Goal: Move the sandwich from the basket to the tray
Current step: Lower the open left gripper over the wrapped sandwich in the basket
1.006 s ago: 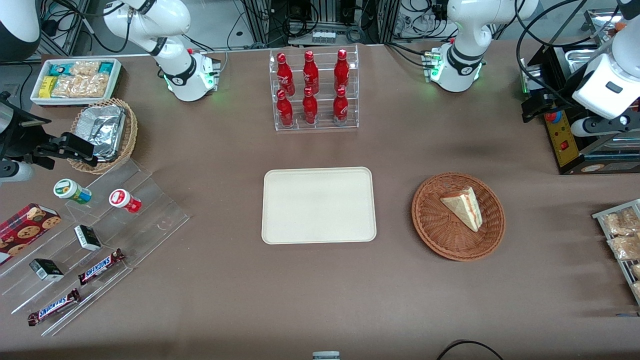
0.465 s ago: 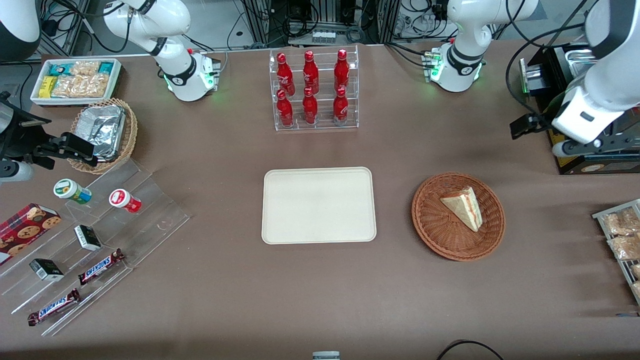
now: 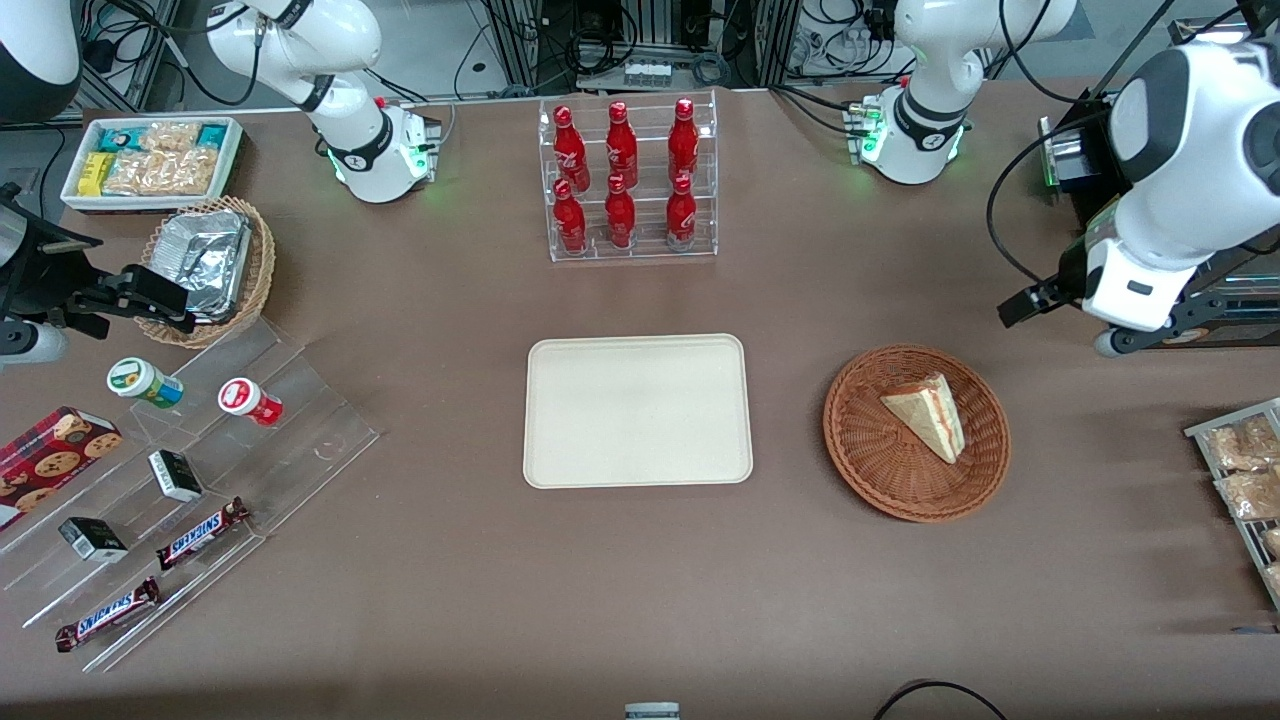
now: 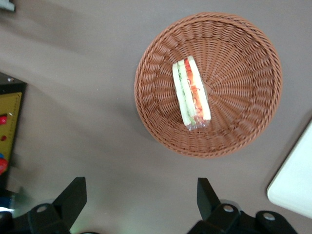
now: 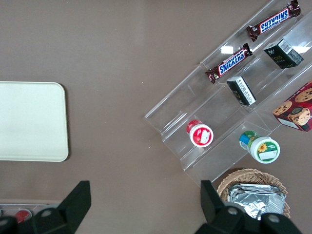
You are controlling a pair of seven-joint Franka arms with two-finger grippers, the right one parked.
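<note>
The sandwich (image 3: 925, 411), a pale bread wedge with red and green filling, lies in the round reddish-brown wicker basket (image 3: 868, 425). The cream tray (image 3: 637, 410) sits beside the basket toward the parked arm's end, with nothing on it. My left gripper (image 3: 1118, 338) hangs high over the table, beside the basket toward the working arm's end and a little farther from the front camera. In the left wrist view the gripper (image 4: 141, 187) is open, its fingers (image 4: 74, 193) wide apart over bare table, with the sandwich (image 4: 191, 92), basket (image 4: 243, 73) and a tray corner (image 4: 297, 187) ahead.
A black box with a yellow panel (image 3: 1135, 285) stands close by my left arm. Bagged snacks on a rack (image 3: 1240, 470) lie at the working arm's end. A rack of red bottles (image 3: 628, 180) stands farther from the front camera than the tray.
My left arm has come almost straight down, still high over the table. The sandwich, basket and tray have not moved.
</note>
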